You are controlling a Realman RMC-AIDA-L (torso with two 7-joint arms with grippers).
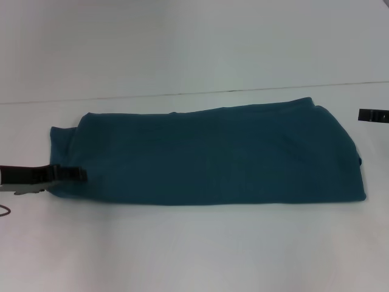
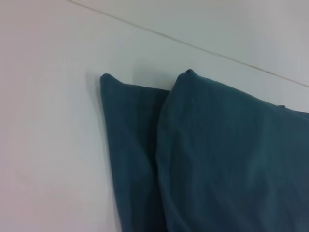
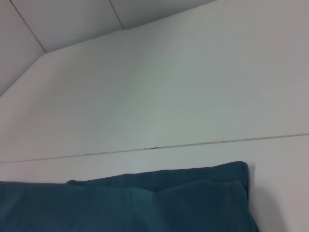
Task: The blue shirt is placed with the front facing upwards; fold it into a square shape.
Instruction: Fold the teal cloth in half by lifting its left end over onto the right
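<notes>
left gripper (image 1: 78, 174): tip over the blue shirt (image 1: 213, 155) at its left end; bare white table (image 1: 182, 243) nearer the robot and outboard
right gripper (image 1: 372, 115): just beside shirt's right end, apart from it; open table beyond

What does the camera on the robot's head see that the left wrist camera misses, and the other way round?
Only the head view shows the whole dark teal-blue cotton shirt folded into a long band, the left gripper at its left end and the right gripper off its right end. Only the left wrist view shows two layered fabric corners up close. Both show the shirt lying on the white table.
</notes>
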